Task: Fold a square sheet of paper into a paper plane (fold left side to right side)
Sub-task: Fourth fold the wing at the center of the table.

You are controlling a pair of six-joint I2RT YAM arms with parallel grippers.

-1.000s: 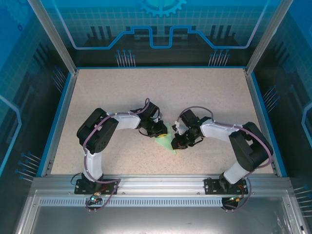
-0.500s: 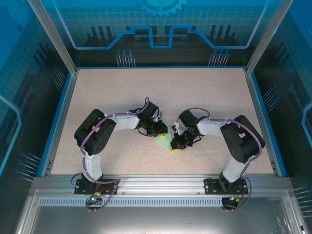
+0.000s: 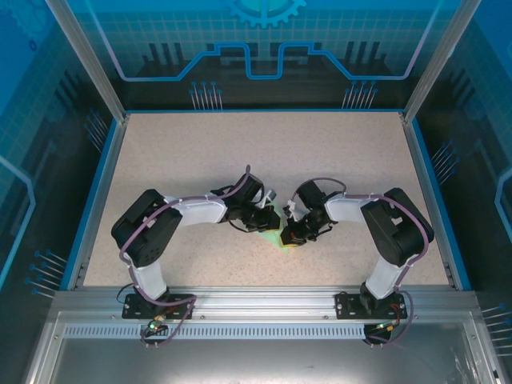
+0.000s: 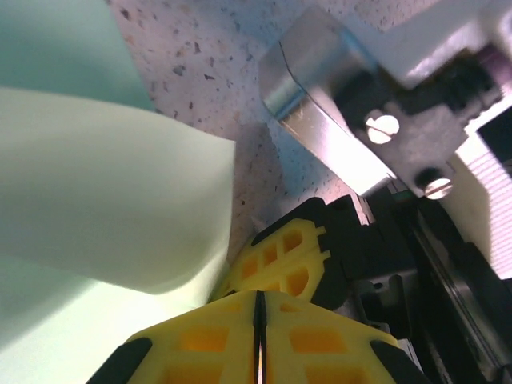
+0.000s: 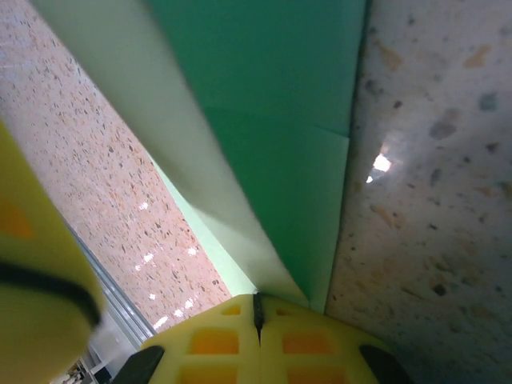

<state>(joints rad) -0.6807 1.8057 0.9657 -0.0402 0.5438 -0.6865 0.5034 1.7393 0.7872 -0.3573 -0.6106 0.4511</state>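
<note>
A speckled beige table (image 3: pixel 160 160) is filling the floor of the cell, edged by a blue rim (image 3: pixel 94 200) and closed in by aluminium posts (image 3: pixel 84 56) and blue translucent panels (image 3: pixel 264 40) printed with circuit lines and a gear. Along the near edge an aluminium rail (image 3: pixel 264 302) is carrying both arm bases. Near the middle of the table, a little toward the near side, the square sheet of paper (image 3: pixel 274 234) is lying partly folded between the two arms, which are reaching in from either side. The left gripper (image 3: pixel 266 219) is raised a little over the sheet's middle; in its wrist view its yellow fingers (image 4: pixel 200 344) are pressing together with only a hairline seam between them, and a curled flap of the sheet (image 4: pixel 104 192) is rising just beside them, with no green in the seam. The right gripper (image 3: pixel 293 237) is working at the sheet's right side; its fingers (image 5: pixel 312 340) are likewise closing tight, and the pale folded edge of the sheet (image 5: pixel 272 120) is running straight into their seam, apparently pinched there.
</note>
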